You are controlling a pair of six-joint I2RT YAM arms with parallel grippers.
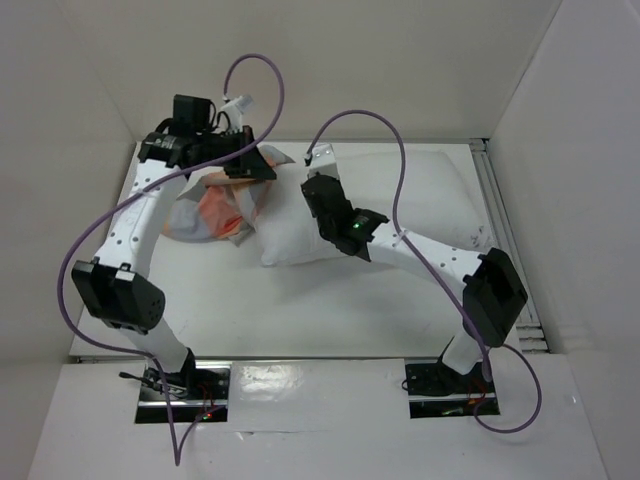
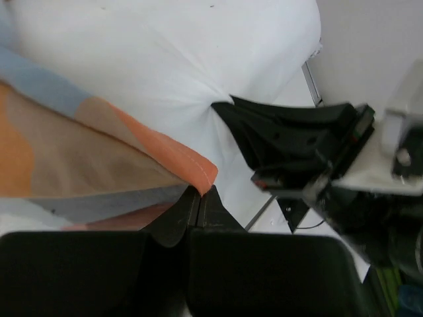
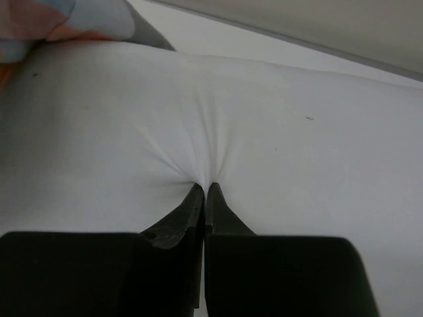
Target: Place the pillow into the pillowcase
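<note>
Left hand (image 2: 199, 198) clenched on pillowcase (image 2: 79, 152) hem, right hand (image 3: 205, 191) pinching pillow (image 3: 277, 125); insertion step on; next needs pillow fed into case mouth

The pillow (image 3: 297, 152) is smooth matt cloth, the pillowcase (image 2: 99, 158) thin soft cloth.

There is one pillow (image 1: 445, 190), one pillowcase (image 1: 205, 218) and one table (image 1: 300, 305). The robot arms are two: the left arm (image 1: 135, 222) and the right arm (image 1: 440, 255).

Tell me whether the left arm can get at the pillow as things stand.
Probably not yet: the left gripper is shut on the pillowcase hem, though the pillow lies right beside it.
</note>
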